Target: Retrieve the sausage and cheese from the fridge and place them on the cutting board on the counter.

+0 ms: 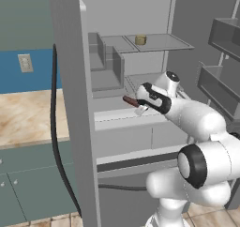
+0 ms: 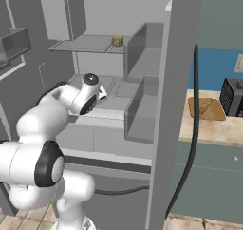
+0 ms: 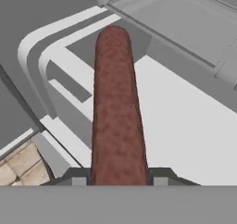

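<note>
Item: sausage [image 3: 115, 107], slim dark red-brown link, held lengthwise in the gripper [image 1: 138, 105], whose jaws are narrowed onto its near end so the rest pokes out ahead of the hand, in front of the open fridge [image 1: 70, 104] and above its lower grey shelf [image 1: 117, 116]. Item: cheese [image 1: 140, 40], small tan-yellow chunk, alone on the upper shelf [image 1: 159, 43], well apart from the arm, not yet collected. Item: cutting board [image 2: 205, 108], orange-brown slab on the beige tabletop [image 2: 213, 129], just beside the black toaster [image 2: 233, 97], on the far side of the open fridge door [image 2: 178, 105]. Risk, as a judgement: the grip is only at one end, so the long free end could lever out of the jaws if the arm swings sharply; that same protruding end could clip the door edge or a door bin [image 1: 110, 66] on the way out and be knocked loose to the floor.
</note>
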